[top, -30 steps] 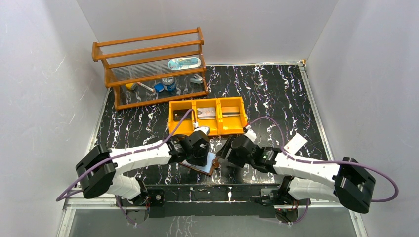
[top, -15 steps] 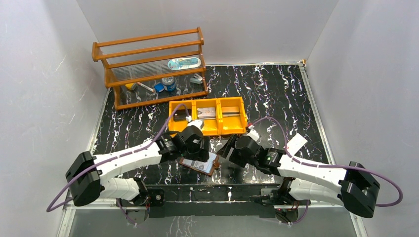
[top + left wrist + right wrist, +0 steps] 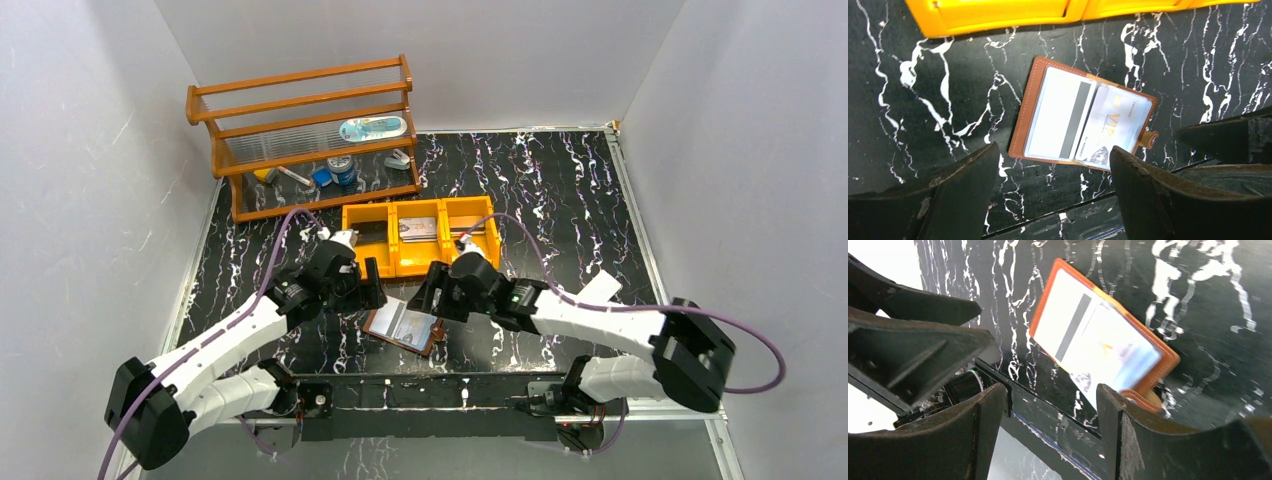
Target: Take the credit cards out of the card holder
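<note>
card holder [image 3: 1080, 122]: brown leather, lying open and flat on the black marbled surface [image 3: 560, 190], near its front edge, just in front of the orange tray [image 3: 420, 264], tilted askew
credit cards: both in the sleeves; one pale card with a dark stripe [image 3: 1060, 120], beside it a card with "vip" print [image 3: 1115, 125]
snap tab [image 3: 1149, 139]: sticks out past the vip side
left tool [image 3: 1053, 147]: fingers spread wide, nothing between them, above the holder, not touching it
right tool [image 3: 1052, 387]: fingers spread wide, pinching nothing, near the holder's tab side
wooden rack [image 3: 300, 130]: at the back left
</note>
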Robot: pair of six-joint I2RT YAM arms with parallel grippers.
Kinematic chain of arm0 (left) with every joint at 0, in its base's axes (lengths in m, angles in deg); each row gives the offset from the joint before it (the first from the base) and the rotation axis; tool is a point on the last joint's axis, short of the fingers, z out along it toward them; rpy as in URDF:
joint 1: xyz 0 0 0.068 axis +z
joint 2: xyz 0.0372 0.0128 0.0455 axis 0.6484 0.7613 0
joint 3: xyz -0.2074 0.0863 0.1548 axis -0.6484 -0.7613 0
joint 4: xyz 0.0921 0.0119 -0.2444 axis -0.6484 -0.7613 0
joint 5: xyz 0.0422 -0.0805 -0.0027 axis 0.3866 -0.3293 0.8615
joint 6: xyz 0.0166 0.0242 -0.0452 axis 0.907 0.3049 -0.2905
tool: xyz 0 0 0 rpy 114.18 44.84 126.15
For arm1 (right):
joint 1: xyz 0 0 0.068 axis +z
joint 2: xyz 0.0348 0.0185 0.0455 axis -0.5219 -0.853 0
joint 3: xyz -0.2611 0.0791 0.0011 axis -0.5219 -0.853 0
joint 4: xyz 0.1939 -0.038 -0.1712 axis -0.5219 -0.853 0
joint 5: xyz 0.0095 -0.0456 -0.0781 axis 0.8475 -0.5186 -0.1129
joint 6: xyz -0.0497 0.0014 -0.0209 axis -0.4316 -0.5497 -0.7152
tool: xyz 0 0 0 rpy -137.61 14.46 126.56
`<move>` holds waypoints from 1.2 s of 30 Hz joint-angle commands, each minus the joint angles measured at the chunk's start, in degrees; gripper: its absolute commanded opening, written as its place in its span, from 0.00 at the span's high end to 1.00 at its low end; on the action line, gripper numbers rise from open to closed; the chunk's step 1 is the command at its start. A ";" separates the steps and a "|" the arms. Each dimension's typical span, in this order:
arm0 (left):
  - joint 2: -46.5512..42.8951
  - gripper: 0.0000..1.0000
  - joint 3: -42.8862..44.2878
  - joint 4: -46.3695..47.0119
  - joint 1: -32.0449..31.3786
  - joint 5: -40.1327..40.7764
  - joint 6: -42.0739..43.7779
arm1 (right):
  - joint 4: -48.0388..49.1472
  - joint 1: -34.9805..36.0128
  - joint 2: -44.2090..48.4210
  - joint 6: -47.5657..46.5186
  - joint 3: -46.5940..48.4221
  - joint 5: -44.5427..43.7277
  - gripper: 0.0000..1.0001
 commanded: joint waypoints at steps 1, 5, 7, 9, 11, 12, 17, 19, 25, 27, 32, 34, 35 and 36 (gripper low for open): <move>-4.43 0.20 -2.14 -4.72 0.39 3.69 -2.92 | 3.48 1.07 -7.58 -3.36 7.22 6.08 0.26; -9.10 0.18 -3.67 -5.99 0.39 4.64 -4.89 | 0.00 2.14 -13.86 -2.37 10.95 4.72 0.29; -11.00 0.18 -4.20 -5.98 0.39 4.44 -5.38 | 0.18 2.22 -14.94 -1.83 10.50 4.23 0.30; -12.12 0.17 -4.41 -5.94 0.39 4.18 -5.45 | 0.38 2.22 -15.74 -1.27 9.48 3.78 0.30; -12.42 0.16 -4.49 -5.84 0.40 3.73 -5.53 | -0.24 2.22 -16.72 -0.92 8.29 2.95 0.30; -12.37 0.16 -4.46 -5.78 0.39 3.43 -5.60 | -0.64 2.15 -17.33 -0.91 7.77 2.42 0.30; -10.55 0.16 -4.50 -4.37 0.38 0.97 -5.71 | -2.88 1.67 -18.98 -1.30 5.92 1.36 0.31; -9.75 0.16 -4.56 -2.96 0.38 -0.44 -5.12 | -4.07 1.49 -18.71 -1.78 5.24 0.11 0.31; -6.42 0.20 -4.98 3.76 0.44 -9.79 -1.98 | -3.61 -1.33 -15.23 -5.51 1.22 -1.09 0.34; -4.83 0.22 -5.09 6.78 0.39 -13.30 -1.33 | -2.17 -3.02 -14.63 -7.49 0.13 0.28 0.36; 0.35 0.26 -4.20 10.58 0.31 -18.35 -0.20 | -0.96 -5.75 -15.86 -11.99 0.20 4.53 0.39; 2.02 0.27 -3.99 12.12 0.23 -20.05 -0.10 | -1.41 -5.90 -16.75 -13.73 1.30 4.83 0.42; 2.72 0.28 -4.00 12.95 0.20 -20.74 -0.13 | -1.92 -5.99 -16.98 -14.38 1.69 4.41 0.42; 3.50 0.29 -4.15 13.84 0.14 -21.23 -0.44 | -2.47 -6.08 -17.20 -14.77 2.01 3.54 0.43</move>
